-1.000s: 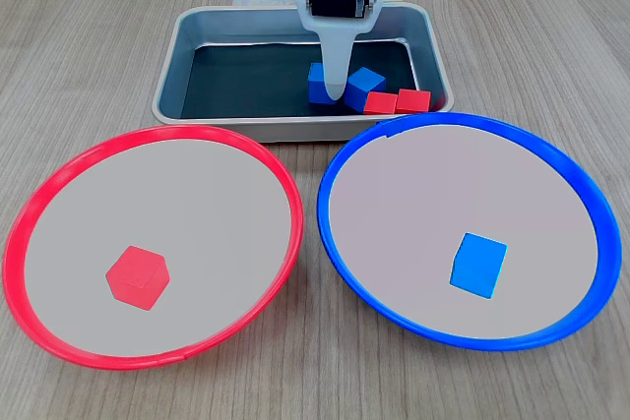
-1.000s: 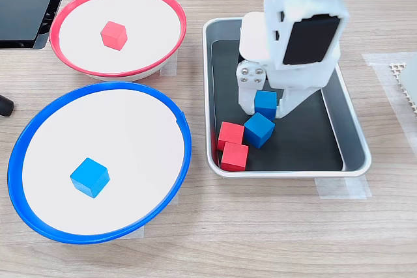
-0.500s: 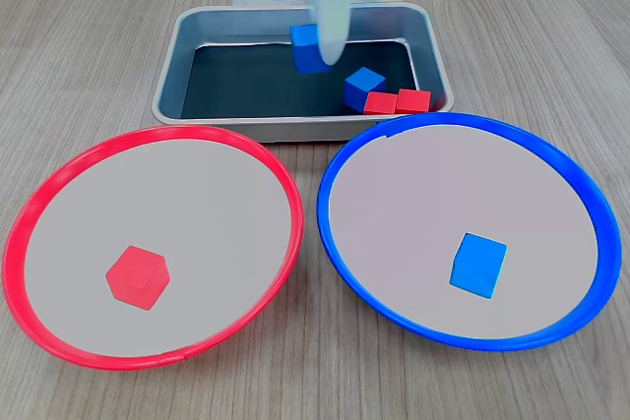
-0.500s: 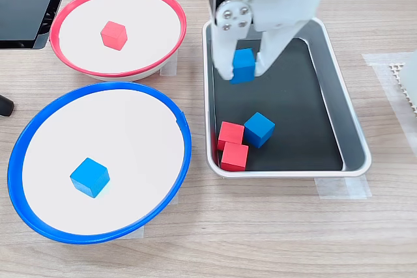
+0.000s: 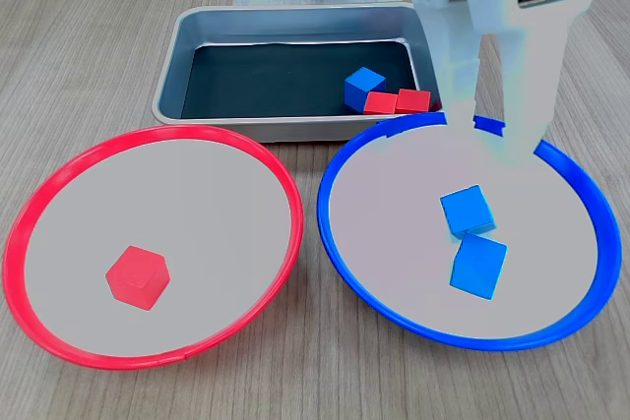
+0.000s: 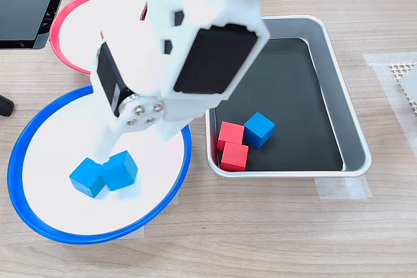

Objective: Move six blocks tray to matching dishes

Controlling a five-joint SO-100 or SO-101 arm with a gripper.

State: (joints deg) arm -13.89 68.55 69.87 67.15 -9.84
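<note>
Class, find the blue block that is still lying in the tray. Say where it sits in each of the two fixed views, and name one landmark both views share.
In a fixed view: the blue block lies at the tray's right end, just left of the two red blocks.
In a fixed view: the blue block lies near the tray's lower end, just right of the two red blocks.
Shared landmark: the pair of red blocks beside it.

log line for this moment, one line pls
gripper: open above blue dish | blue blocks in it: two, touching | tray: one blue, two red left | red dish: one red block
</note>
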